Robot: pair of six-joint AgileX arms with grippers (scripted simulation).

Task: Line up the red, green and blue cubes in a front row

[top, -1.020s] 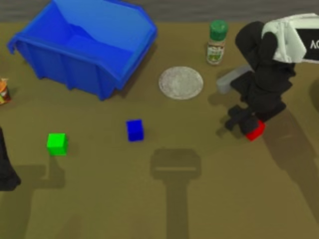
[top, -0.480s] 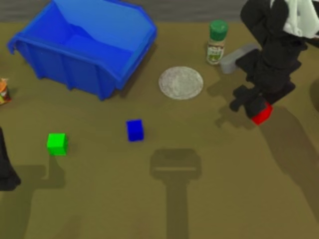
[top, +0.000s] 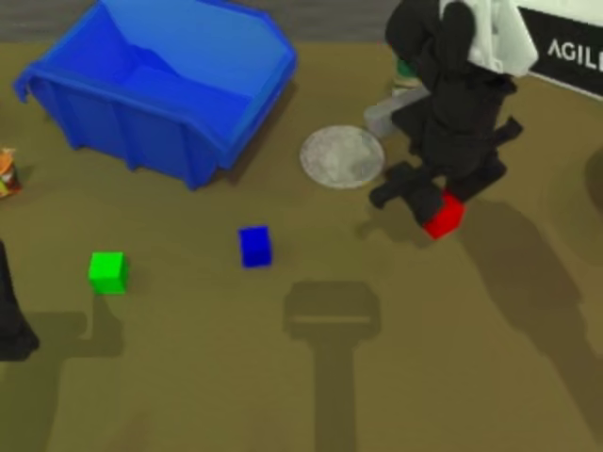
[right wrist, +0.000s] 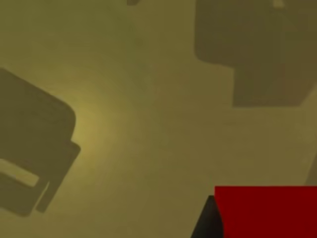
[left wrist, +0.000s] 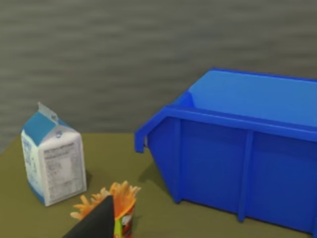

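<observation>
Right gripper (top: 435,209): black, clamped on the glossy red cube (top: 443,215), apparently lifted clear of the matte olive table (top: 283,395), right of the round silver plate (top: 341,156). Blue cube (top: 254,246): in front of plate, leftward. Green cube (top: 107,272): farther left. Left arm (top: 11,320): parked at the table's left edge, claw state impossible to tell.

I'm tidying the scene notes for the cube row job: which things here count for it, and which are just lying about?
Part of the job: red cube, held by the right gripper; green cube; blue cube.

Lying about: blue bin, round silver disc, milk carton, snack can, grey block.
</observation>
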